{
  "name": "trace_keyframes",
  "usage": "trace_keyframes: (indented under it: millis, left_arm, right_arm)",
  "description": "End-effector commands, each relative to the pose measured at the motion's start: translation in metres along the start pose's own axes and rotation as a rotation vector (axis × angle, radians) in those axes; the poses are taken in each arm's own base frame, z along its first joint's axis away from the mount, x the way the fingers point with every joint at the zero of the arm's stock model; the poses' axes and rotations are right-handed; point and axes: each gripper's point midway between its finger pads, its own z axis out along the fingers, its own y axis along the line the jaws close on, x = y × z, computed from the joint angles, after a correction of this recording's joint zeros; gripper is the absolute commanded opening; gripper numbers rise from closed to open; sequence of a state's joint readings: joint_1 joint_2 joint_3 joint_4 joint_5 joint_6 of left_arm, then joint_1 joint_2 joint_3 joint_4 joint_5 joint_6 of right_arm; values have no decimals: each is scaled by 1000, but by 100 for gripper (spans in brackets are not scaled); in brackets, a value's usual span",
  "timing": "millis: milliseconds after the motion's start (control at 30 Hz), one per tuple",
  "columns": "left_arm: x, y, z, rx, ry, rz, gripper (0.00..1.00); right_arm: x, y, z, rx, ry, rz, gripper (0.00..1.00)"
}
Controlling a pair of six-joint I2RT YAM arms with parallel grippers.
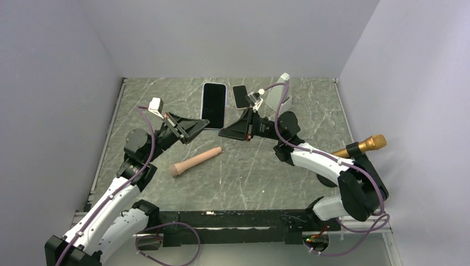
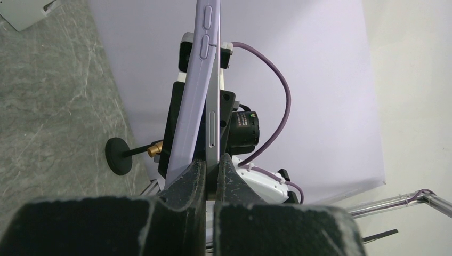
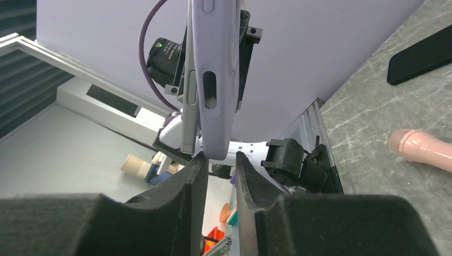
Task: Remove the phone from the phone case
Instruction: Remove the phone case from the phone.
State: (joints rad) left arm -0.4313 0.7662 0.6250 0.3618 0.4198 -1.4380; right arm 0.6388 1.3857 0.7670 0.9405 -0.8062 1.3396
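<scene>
Left gripper (image 2: 211, 166) tight on phone (image 2: 212, 128); right gripper (image 3: 221, 161) perhaps on case (image 3: 213, 64)

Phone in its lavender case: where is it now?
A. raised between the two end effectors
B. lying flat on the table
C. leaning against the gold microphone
A: the wrist views show the cased phone edge-on in mid-air, gripped by the left end effector, with the right end effector at one end.

Cannot see, from above, the lower edge of the phone (image 1: 214, 102), masked by the left gripper (image 1: 202, 126) and right gripper (image 1: 224, 132). Loses its upper end past the top border in both wrist views. Cannot tell whether the right gripper truly pinches the phone case (image 3: 213, 80). Crops the pink microphone (image 3: 421, 149) at the right wrist view's edge.
</scene>
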Motion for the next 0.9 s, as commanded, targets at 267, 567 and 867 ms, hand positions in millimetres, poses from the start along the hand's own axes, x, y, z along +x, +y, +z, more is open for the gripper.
trace_keyframes:
  millis: [267, 567, 867]
  left_arm:
    - [-1, -44, -8, 161, -11, 41, 0]
    - [0, -43, -9, 158, -10, 45, 0]
    - [1, -33, -10, 133, -11, 41, 0]
  right_arm:
    - [-24, 27, 15, -85, -72, -86, 25]
    - [-28, 22, 20, -74, -121, -94, 11]
    - [-43, 18, 21, -53, -245, -75, 0]
